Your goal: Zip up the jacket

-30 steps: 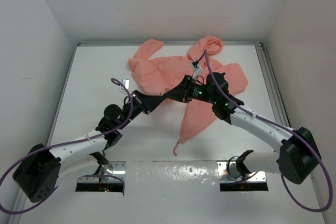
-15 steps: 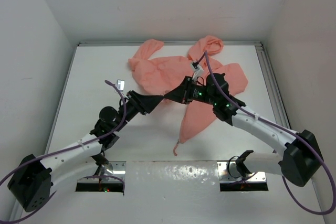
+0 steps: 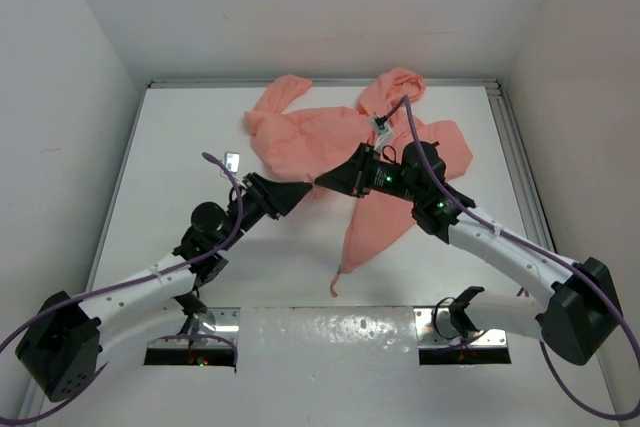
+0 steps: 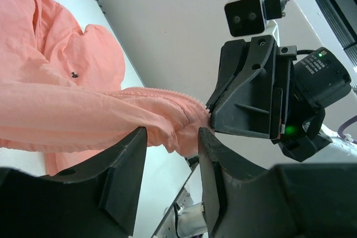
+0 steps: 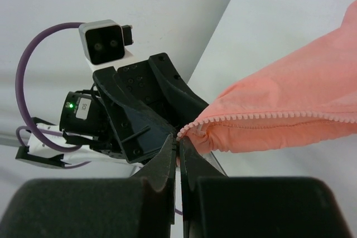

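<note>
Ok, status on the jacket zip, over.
Right gripper shut on jacket zipper edge. Left gripper open around same edge. Jacket unzipped. Nothing in the way.

A small white sticker [image 5: 83,106] beside the green light [image 5: 71,105] on the left arm's black wrist housing [image 5: 85,120] carries two characters that look like "05", while the fine white print [image 4: 320,68] on the right arm's wrist housing [image 4: 330,88] is too small to read.
</note>
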Controlling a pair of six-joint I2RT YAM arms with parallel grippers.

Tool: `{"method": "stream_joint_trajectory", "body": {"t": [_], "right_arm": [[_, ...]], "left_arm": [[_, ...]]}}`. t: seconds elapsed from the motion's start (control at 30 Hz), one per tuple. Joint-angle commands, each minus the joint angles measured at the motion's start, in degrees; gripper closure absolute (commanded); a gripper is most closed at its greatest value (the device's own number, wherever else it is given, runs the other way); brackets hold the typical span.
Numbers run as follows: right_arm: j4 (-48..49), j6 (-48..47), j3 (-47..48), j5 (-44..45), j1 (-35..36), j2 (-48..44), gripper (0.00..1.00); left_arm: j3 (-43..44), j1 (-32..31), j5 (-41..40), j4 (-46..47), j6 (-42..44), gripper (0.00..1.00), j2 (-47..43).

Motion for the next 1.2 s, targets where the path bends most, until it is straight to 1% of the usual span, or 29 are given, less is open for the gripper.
{"method": "stream_joint_trajectory", "body": {"t": [0.0, 0.07, 0.17, 0.27, 0.37, 0.47, 0.5, 0.57, 0.73, 0.83, 0.87, 0.93, 0.97, 1.03, 1.17], "right_arm": [[2.74, 1.56, -0.63, 0.20, -0.21, -1.02, 1.00], [5.54, 3.41, -1.95, 0.12, -0.21, -0.84, 1.00], [7.40, 4.29, -2.39, 0.29, -0.21, -1.02, 1.00], [7.76, 4.55, -2.48, 0.29, -0.21, -0.93, 1.00], [7.76, 4.56, -2.83, 0.47, -0.21, -0.93, 1.00], [8.45, 4.82, -3.10, 0.73, -0.21, -0.93, 1.00], [8.72, 5.08, -3.53, 0.91, -0.21, -1.10, 1.00], [8.11, 4.82, -3.63, 1.26, -0.30, -1.28, 1.00], [6.62, 3.68, -4.24, 2.84, -0.30, -2.07, 1.00], [0.31, 0.61, -3.45, 6.00, -0.30, -3.21, 1.00], [-0.06, 0.08, -3.45, 6.18, -0.30, -3.48, 0.96], [-2.51, -1.06, -1.88, 6.18, -0.30, -3.57, 0.83], [-3.40, -2.55, -1.26, 6.09, -0.39, -3.48, 0.71], [-4.55, -3.18, -0.38, 5.83, -0.30, -2.78, 0.62], [-4.37, -3.18, 0.15, 4.07, -0.30, -2.16, 0.59]], "left_arm": [[0.46, 0.20, 1.29, 2.76, 0.11, 0.61, -0.64], [0.11, 0.20, 1.81, 5.21, -0.85, 0.62, 0.23], [1.34, 0.12, 4.54, 6.54, -1.56, 0.62, 2.52], [0.28, 0.11, 4.72, 9.61, -3.31, 0.66, 3.49], [1.16, 0.11, 5.33, 9.71, -3.06, 0.70, 4.02], [0.81, 0.11, 5.25, 10.41, -3.32, 0.81, 3.93], [0.90, 0.11, 4.81, 10.24, -3.32, 0.89, 3.76], [1.25, 0.11, 4.46, 8.41, -2.44, 0.99, 3.32], [1.16, 0.20, 1.91, 5.68, -0.34, 1.00, 0.59], [0.99, 0.11, 0.68, 2.87, 1.16, 1.00, -0.99], [1.25, 0.11, -0.46, 1.99, 1.34, 1.00, -1.25], [2.39, 0.11, -1.17, -1.60, 2.65, 1.00, -0.91], [3.18, 0.11, -1.61, -2.15, 3.27, 1.00, -0.56], [3.01, -0.24, -2.48, -1.81, 3.71, 1.00, -0.20], [4.15, -0.24, -3.71, -3.11, 4.41, 1.00, 1.03]]}}
